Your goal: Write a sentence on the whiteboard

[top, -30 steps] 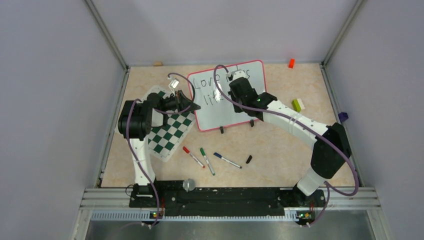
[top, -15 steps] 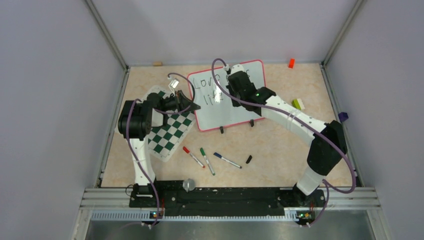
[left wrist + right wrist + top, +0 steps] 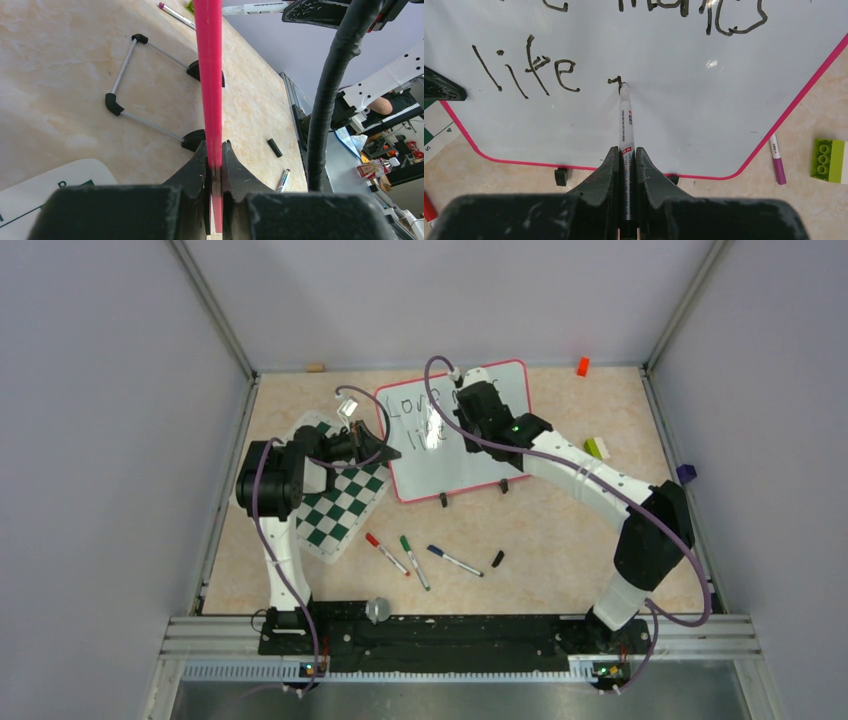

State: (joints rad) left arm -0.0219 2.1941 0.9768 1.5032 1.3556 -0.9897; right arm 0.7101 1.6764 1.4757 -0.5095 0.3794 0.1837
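The whiteboard [image 3: 470, 468], white with a thin red frame, stands tilted on small black feet at the back middle. My left gripper [image 3: 385, 452] is shut on the red frame [image 3: 208, 75] at the board's left edge, its jaws [image 3: 214, 147] pinching the rim. My right gripper [image 3: 626, 150] is shut on a black-ink marker [image 3: 625, 115] over the board [image 3: 684, 135]. The marker's tip touches the board at a small fresh stroke just right of "life" [image 3: 531, 70]. The sentence's upper line is cut off at the top of the right wrist view. From above the right gripper [image 3: 464, 423] hides part of the writing [image 3: 408, 405].
A green-and-white checkered mat [image 3: 338, 495] lies left of the board under the left arm. Red [image 3: 386, 553], green [image 3: 414, 561] and blue [image 3: 455, 560] markers and a black cap [image 3: 497, 559] lie in front. A green brick [image 3: 596, 448] and a purple marker [image 3: 777, 161] lie to the right.
The right arm has moved up and left over the board, bringing the marker tip just right of "life". The left gripper has kept its hold on the frame.
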